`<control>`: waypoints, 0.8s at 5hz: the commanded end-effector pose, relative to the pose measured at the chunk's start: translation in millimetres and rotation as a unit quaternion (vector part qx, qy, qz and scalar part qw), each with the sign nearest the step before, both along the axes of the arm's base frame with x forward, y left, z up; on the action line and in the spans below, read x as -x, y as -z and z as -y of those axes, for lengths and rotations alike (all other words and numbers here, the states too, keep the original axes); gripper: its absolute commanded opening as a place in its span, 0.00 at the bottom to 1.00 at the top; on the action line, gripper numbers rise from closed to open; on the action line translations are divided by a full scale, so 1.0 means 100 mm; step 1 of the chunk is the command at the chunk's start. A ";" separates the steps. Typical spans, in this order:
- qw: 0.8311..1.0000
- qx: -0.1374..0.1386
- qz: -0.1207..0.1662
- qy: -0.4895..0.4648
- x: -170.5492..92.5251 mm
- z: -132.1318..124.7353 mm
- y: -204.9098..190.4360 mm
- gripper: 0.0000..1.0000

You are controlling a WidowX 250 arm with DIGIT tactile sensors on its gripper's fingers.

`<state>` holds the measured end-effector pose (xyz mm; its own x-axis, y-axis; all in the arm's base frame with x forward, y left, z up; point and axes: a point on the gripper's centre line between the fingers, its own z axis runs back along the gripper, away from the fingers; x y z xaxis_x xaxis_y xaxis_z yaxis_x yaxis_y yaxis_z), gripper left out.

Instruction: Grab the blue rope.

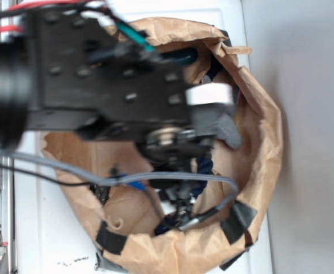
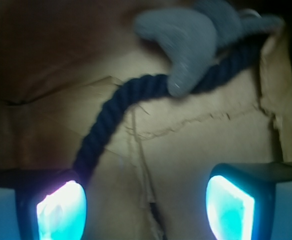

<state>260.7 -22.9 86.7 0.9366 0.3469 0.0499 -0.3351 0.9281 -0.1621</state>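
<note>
Brown paper bag encloses the gripper. Blue rope runs from the gripper's left finger up and away, passing under the grey plush toy ahead. Gripper spread wide, holding nothing.

I can read no text, label, brand, number or sign in either view; every surface I see is unmarked or too blurred.
</note>
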 end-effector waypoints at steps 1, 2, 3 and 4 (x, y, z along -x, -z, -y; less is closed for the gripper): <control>0.999 -0.015 0.040 -0.007 0.05 0.18 0.14 1.00; 0.999 -0.007 0.023 -0.034 -0.05 0.30 0.16 1.00; 0.998 -0.004 0.022 -0.056 -0.19 0.46 0.21 1.00; 0.997 -0.009 0.027 -0.067 -0.26 0.60 0.31 1.00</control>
